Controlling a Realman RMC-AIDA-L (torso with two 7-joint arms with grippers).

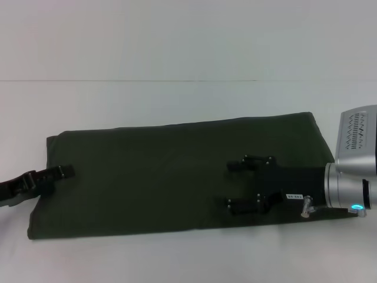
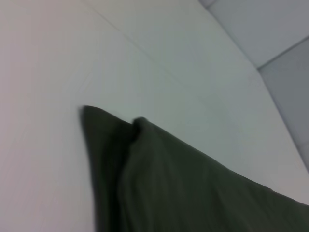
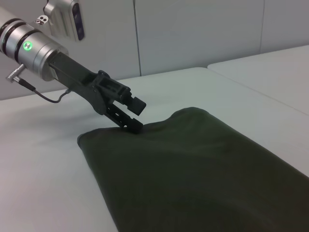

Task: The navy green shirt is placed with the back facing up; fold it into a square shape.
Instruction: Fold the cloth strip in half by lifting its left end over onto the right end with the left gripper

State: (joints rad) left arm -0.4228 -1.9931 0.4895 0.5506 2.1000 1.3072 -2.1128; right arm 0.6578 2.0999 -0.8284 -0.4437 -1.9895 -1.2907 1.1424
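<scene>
Lies flat on the white desk (image 1: pixel 177 259) as a long folded rectangle: large plain dark olive-green cloth shirt (image 1: pixel 153 177). Hovers spread open over its right part: black right end effector (image 1: pixel 234 186). Pinches its left edge: black left end effector (image 3: pixel 131 117), clearest in the right wrist view.

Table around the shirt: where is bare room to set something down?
Free: the wide table strip beyond the navy green shirt's far edge, and a narrower strip along its near edge. Crowded: the shirt's left end, with the left pincer, and its right half under the open right pincer.
</scene>
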